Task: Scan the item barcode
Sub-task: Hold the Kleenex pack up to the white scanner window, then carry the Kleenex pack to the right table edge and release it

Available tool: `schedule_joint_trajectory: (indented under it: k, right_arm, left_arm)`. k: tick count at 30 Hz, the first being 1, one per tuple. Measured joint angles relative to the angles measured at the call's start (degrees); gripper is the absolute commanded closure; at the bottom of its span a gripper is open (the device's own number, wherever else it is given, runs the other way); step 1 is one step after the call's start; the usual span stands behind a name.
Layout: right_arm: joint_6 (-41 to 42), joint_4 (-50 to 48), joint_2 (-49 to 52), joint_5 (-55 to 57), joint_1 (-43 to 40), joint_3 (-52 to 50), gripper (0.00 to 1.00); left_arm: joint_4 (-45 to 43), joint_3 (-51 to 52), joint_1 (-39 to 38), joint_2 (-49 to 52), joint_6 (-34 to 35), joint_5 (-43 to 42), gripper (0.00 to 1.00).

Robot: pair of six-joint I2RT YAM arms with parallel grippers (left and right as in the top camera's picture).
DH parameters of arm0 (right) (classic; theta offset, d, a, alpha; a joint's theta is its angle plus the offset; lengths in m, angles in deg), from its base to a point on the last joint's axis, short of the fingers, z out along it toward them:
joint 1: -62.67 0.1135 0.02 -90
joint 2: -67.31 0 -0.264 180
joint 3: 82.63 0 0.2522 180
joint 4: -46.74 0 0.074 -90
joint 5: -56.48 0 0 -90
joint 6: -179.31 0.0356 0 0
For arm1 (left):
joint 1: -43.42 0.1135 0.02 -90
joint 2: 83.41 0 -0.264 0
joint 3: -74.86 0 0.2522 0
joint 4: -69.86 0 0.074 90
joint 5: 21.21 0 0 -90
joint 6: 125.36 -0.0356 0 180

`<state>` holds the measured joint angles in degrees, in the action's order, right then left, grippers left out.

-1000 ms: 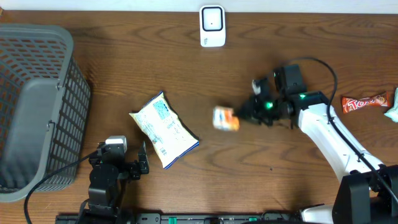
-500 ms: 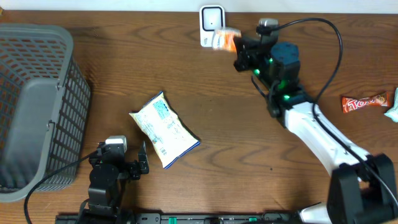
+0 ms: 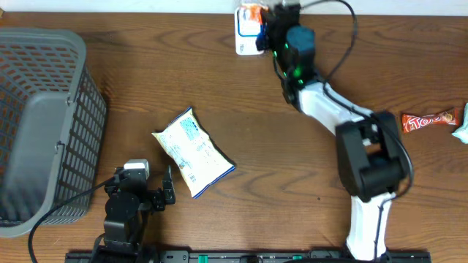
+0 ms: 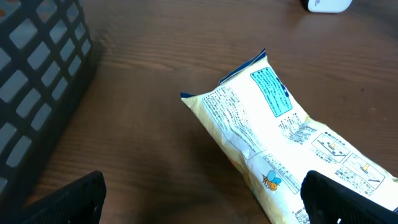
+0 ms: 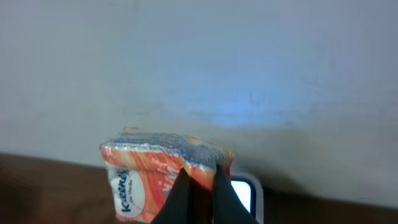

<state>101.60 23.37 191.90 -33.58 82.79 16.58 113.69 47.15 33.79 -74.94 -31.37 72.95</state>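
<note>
Wooden table [image 3: 146, 80]: right claw [image 3: 269, 18] pinches tissue pack [image 3: 252, 12], scanner [image 3: 247, 42] just beyond claw.
I should face barcode at it, hold steady.

Scanner [image 3: 247, 40] top was hidden by tissue pack [image 3: 252, 12]; snack bag [image 4: 273, 130] ran off left-wrist view's bottom-right corner.

Right hand [image 3: 265, 16] swung orange pack [image 3: 252, 12] from mid-table to scanner [image 3: 246, 44], apparently hovering above it.
</note>
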Motion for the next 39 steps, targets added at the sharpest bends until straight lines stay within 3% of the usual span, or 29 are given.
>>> schedule_joint_trajectory:
  k: [8,14,24,30,39]
  right_arm:
    - [-0.96,1.84,14.71,3.89,0.0,16.7,0.99]
    - [-1.05,3.3,20.2,4.7,0.04,17.99,0.99]
    - [-1.33,5.35,19.69,4.85,0.13,18.47,0.99]
    - [-6.88,22.01,11.41,7.41,0.13,18.4,0.99]
    - [-21.59,50.4,-9.27,21.46,-4.55,19.87,0.99]
  left_arm:
    - [-0.02,0.0,-0.02,0.0,0.02,0.0,0.01]
    - [-0.02,0.0,0.0,0.0,0.0,0.0,0.01]
    - [-0.02,0.0,0.0,0.0,0.02,-0.02,0.01]
    - [-0.02,0.0,0.0,-0.02,0.02,-0.02,0.01]
    - [-0.02,0.0,0.0,0.0,0.02,-0.02,0.01]
